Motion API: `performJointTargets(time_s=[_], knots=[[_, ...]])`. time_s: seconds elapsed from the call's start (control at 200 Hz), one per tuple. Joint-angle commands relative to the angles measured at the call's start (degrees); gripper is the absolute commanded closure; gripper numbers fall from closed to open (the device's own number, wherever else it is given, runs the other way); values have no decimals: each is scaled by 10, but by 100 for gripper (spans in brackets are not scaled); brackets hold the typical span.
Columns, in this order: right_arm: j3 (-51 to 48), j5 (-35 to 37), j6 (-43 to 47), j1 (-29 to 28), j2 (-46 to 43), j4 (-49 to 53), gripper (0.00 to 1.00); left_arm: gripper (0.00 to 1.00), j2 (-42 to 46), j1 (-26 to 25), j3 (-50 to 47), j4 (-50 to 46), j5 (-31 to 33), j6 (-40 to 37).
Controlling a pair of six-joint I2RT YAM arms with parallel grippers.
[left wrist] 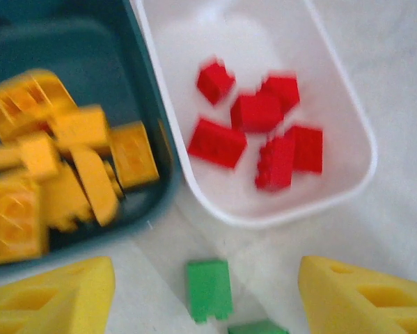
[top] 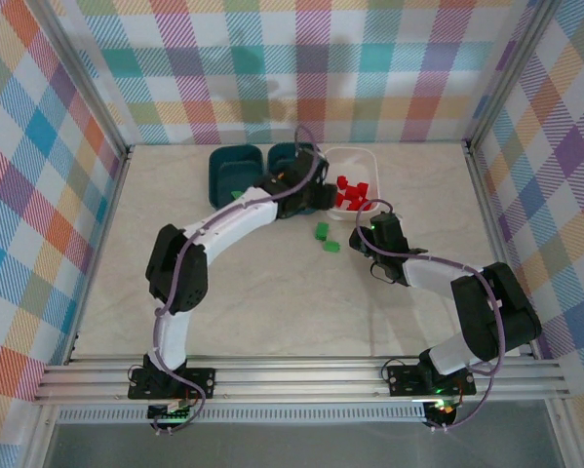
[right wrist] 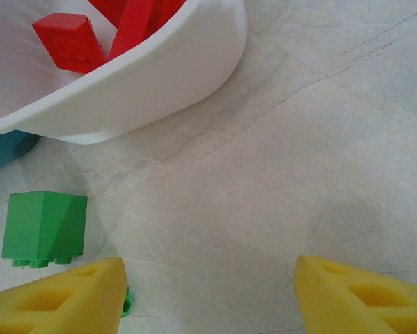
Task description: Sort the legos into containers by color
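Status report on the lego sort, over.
Left end effector open, empty; right end effector open, empty. Red legos in white tub, yellow legos in teal tub. Two green legos loose on table.

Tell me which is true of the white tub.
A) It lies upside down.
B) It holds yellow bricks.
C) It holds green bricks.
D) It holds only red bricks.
D: the white tub stands upright and holds only red bricks; the yellow bricks lie in the teal tub beside it, and a green brick lies outside on the table.
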State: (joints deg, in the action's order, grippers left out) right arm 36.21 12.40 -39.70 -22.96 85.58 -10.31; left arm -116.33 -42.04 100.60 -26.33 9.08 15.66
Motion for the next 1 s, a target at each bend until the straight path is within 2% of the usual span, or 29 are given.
performJointTargets(time_s=[0.0,0.255,0.46,0.52,0.62,0.69,0.835,0.905,0.995], knots=[[9,12,-5,-4,-2,0,33,31,-26,-19,-47,11,12,16],[11,9,-7,-4,-1,1,31,29,-83,-31,-27,16,19,12],[10,10,-6,-4,-4,3,31,31,-135,-31,13,-9,58,16],[10,9,-7,-4,-4,4,31,37,-142,-31,14,-7,64,17],[11,6,-7,-4,-1,1,31,59,-151,-30,15,-3,62,16],[11,6,-7,-4,0,2,31,67,-145,-31,11,-2,60,16],[12,0,-4,-4,-1,0,31,72,-72,-37,1,-13,13,3],[11,-3,-6,-4,0,-3,32,72,-15,-34,-13,-8,22,-11],[12,-8,-8,-4,5,-4,32,72,28,-7,-7,-40,49,-14]])
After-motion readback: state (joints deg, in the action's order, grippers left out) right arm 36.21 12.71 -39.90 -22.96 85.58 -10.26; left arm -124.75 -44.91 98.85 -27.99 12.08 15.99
